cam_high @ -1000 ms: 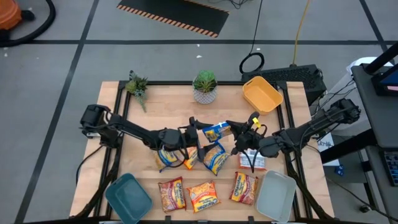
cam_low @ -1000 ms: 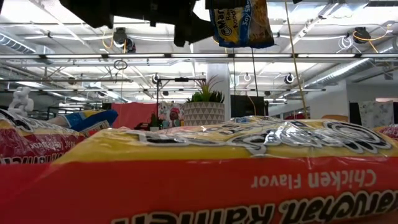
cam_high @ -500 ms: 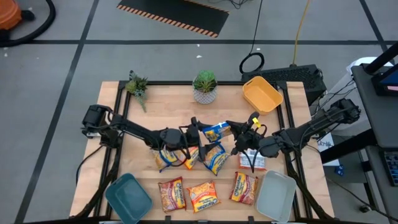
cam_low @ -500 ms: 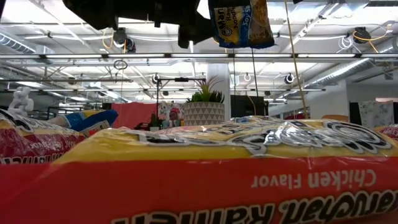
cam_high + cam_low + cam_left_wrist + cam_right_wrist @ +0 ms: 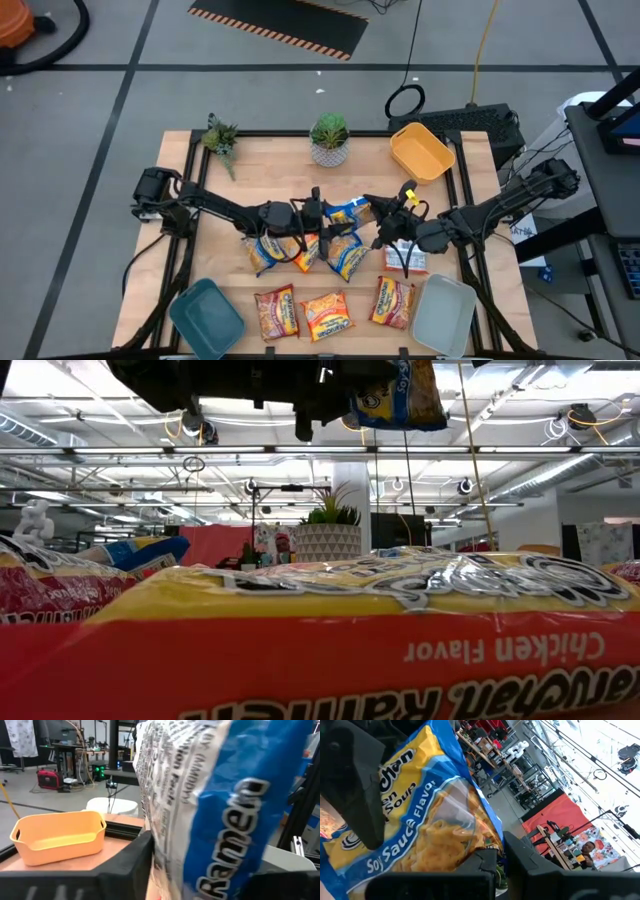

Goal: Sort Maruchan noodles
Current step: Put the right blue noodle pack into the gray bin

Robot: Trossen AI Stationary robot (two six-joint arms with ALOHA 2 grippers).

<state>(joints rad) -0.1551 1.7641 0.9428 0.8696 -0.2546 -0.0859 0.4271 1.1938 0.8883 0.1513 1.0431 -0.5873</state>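
Closing since a moment ago, the left end effector point(image 5: 318, 208) now pinches the blue packet point(image 5: 347, 210) above the bench point(image 5: 270, 160). The right end effector point(image 5: 378, 214) still grips its other end.

I'm working in a big open lab or workshop hall; grey concrete floor point(image 5: 90, 100) with black lines and a hazard-striped mat point(image 5: 280, 25) beyond the table; exposed ceiling trusses point(image 5: 520, 455), workbenches and equipment far off.
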